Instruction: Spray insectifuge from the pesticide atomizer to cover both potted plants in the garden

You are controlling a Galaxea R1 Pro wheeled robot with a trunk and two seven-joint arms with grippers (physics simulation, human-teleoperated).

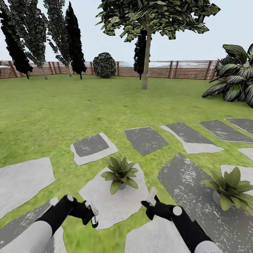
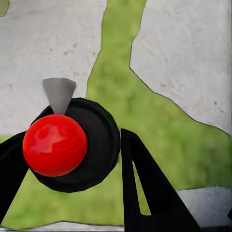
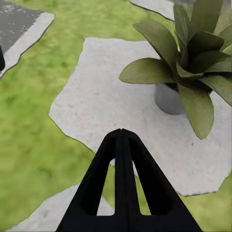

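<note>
My left gripper [image 1: 93,215] is shut on the pesticide atomizer [image 1: 92,210], low at the left of the head view. In the left wrist view the atomizer [image 2: 94,145] is a dark round body between the black fingers [image 2: 147,193], with a red knob and a grey nozzle pointing up in the picture, over a pale stone. One potted plant [image 1: 120,173] stands on a pale stone just ahead, between both grippers. The other potted plant [image 1: 230,188] stands on a dark stone at the right. My right gripper [image 1: 151,196] is shut with nothing in it, and its fingertips [image 3: 121,134] point beside the near potted plant [image 3: 191,63].
Flat grey and pale stepping stones [image 1: 146,140] cross the lawn [image 1: 63,112]. A tree trunk [image 1: 146,59] stands mid-lawn, with a round dark bush [image 1: 104,65] and a brown slatted fence [image 1: 182,69] behind. A big striped broad-leaved plant [image 1: 235,77] fills the far right.
</note>
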